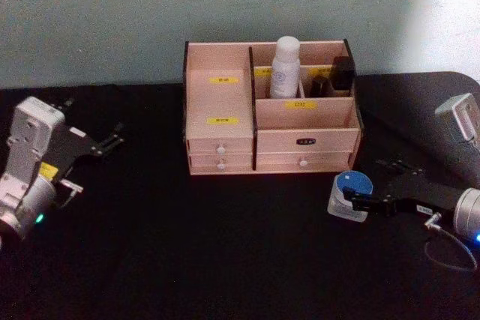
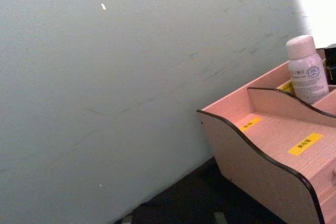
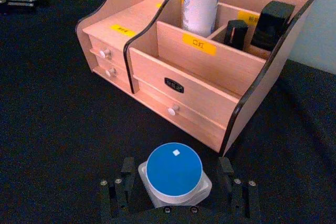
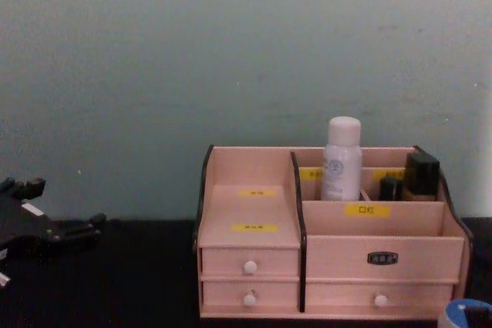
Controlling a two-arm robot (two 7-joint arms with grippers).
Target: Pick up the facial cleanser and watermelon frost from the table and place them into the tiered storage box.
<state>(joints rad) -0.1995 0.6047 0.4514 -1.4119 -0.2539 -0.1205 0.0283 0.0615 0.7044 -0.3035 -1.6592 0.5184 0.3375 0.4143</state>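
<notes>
The tiered storage box was pale pinkish wood with dark edges, yellow labels and white drawer knobs. The bottle was white with a greyish printed label; the containers were black. The small jar had a blue lid on a whitish body. Tabletop, left gripper and right gripper were black; the wall was grey-green.

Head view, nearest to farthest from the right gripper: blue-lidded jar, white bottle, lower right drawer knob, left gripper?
1. blue-lidded jar, flanked by the right gripper.
2. lower right drawer knob, tiered storage box front.
3. white bottle, rear compartment.
4. left gripper, far left.
</notes>
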